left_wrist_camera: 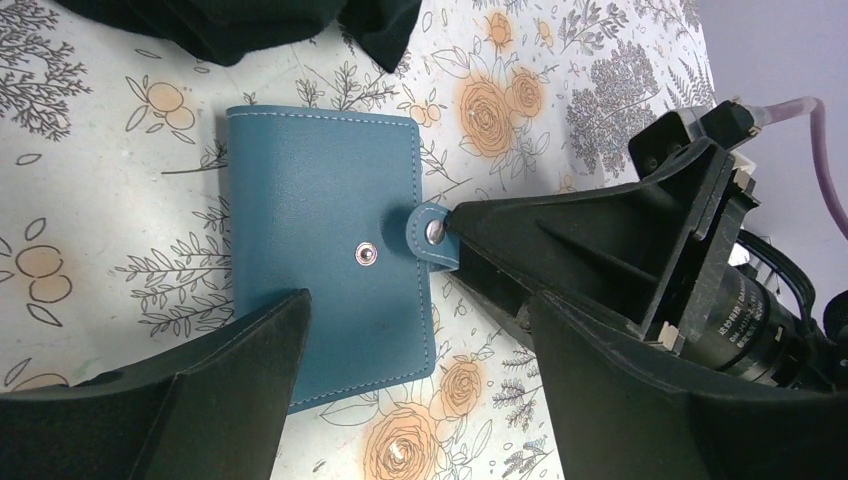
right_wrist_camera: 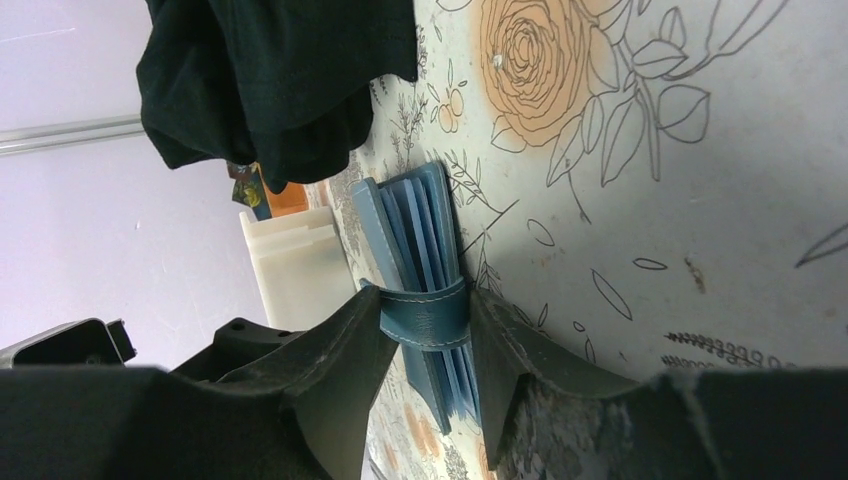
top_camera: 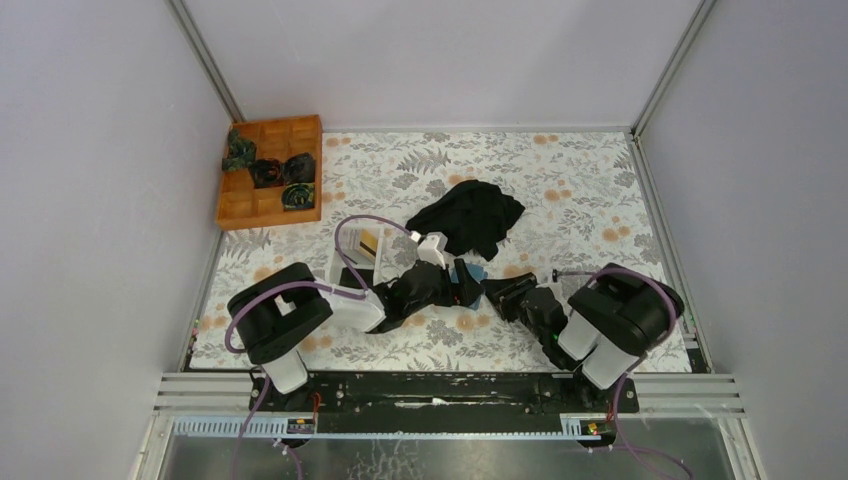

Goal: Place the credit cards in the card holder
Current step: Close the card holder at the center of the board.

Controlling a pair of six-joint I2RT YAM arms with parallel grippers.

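The card holder [left_wrist_camera: 320, 240] is a closed teal-blue wallet lying flat on the floral tablecloth, its snap strap [left_wrist_camera: 432, 235] pointing towards the right arm. My left gripper [left_wrist_camera: 418, 310] hovers open over its near edge, one finger on each side and nothing between them. My right gripper [right_wrist_camera: 422, 300] lies low on the cloth, both fingers pressed against the strap [right_wrist_camera: 425, 318] from either side. The holder's pale blue leaves [right_wrist_camera: 420, 230] fan out behind it. From above, both grippers meet at the card holder [top_camera: 470, 272]. I cannot make out the credit cards.
A crumpled black cloth [top_camera: 468, 215] lies just beyond the holder. A white tray [top_camera: 352, 262] stands left of the left gripper and shows behind the holder as the white tray [right_wrist_camera: 290, 265]. A wooden compartment box [top_camera: 270, 170] with dark items sits at the far left corner.
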